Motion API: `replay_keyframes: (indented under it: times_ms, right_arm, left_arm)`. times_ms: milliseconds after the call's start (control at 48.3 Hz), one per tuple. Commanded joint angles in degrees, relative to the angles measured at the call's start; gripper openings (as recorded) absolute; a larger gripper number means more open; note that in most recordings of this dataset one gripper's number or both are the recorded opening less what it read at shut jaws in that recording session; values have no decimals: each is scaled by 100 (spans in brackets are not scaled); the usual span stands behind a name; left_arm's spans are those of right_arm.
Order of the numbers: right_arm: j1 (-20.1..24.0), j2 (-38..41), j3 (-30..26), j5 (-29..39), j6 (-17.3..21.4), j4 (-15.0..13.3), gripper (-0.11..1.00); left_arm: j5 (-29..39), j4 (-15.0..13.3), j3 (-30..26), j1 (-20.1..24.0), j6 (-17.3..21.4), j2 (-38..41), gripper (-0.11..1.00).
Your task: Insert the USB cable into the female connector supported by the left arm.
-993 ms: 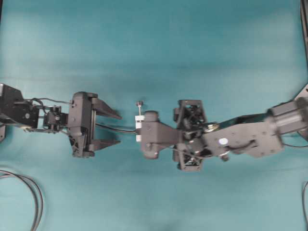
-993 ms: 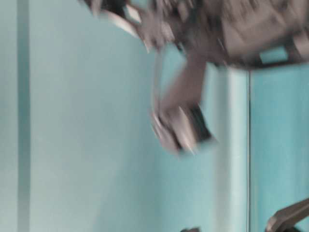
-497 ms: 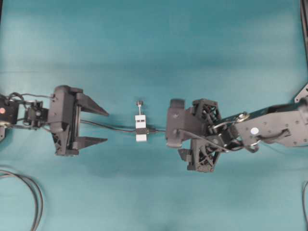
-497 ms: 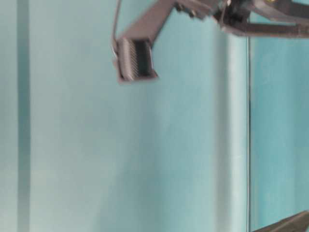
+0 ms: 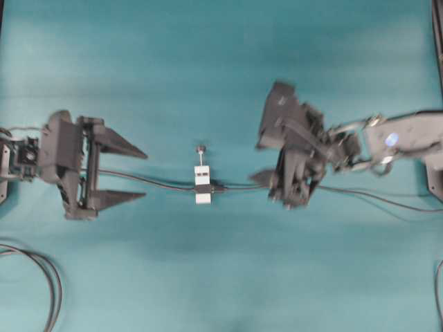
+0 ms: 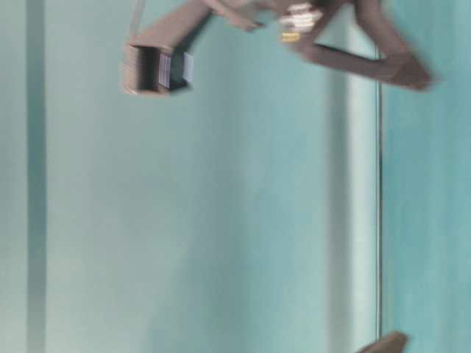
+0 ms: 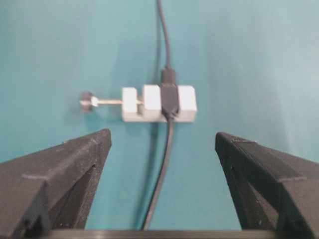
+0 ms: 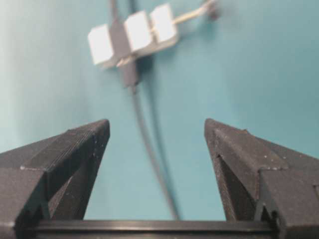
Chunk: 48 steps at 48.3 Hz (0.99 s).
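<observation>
A white block (image 5: 202, 185) lies on the teal table between the two grippers. Its fixed black cable (image 5: 138, 178) runs left between the left gripper's fingers. The USB cable (image 5: 360, 196) comes from the right, and its dark plug (image 5: 218, 187) sits joined to the block. The left wrist view shows the block (image 7: 159, 103) and plug (image 7: 168, 75); the right wrist view shows the same block (image 8: 133, 33) and plug (image 8: 128, 74). My left gripper (image 5: 145, 176) is open and empty, left of the block. My right gripper (image 5: 261, 160) is open and empty, right of the block, blurred.
Thick looped black cables (image 5: 41, 277) lie at the lower left, and another cable (image 5: 437, 290) runs along the right edge. A small knobbed screw (image 5: 200, 149) sticks out of the block's far side. The table-level view shows blurred gripper parts at the top and bottom right.
My right gripper has drawn back to the right from the block, leaving the plug in it, and has tilted. My left gripper has moved left, staying open.
</observation>
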Motion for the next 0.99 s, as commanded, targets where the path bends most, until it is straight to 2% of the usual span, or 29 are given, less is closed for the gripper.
replay_keyframes:
  times_ms: [0,124,248,352,476,538,703,807,972]
  right_arm:
    - [-167,-536,97,-255,26,-26,79]
    - [-369,-1230,545,-624,35,-26,79]
    - [-369,-1942,1195,-1072,-53,-18,78]
    - [-202,-2399,1758,-1635,-378,-26,79]
    - [-70,-2777,2391,-2259,-1063,-26,79]
    - [-70,-2900,2610,-2347,-1310,-26,79]
    - [-237,-2979,3015,-2294,-1292,18,77]
    - [-457,-2988,3138,-2312,-1327,0,75]
    - [-554,-3006,3261,-2470,-1617,-26,74]
  left_arm:
    - [44,-18,88,149,-70,-413,94]
    - [97,-18,378,387,-62,-1134,94]
    - [114,-18,677,475,-26,-1986,94]
    - [308,9,896,466,-9,-2725,94]
    - [958,18,993,387,-9,-3542,94]
    - [1547,18,1028,316,-9,-3876,94]
    - [2646,18,1116,229,-44,-4157,94]
    - [2540,18,1257,229,-53,-4166,94]
    - [1837,18,1512,229,-53,-4175,94]
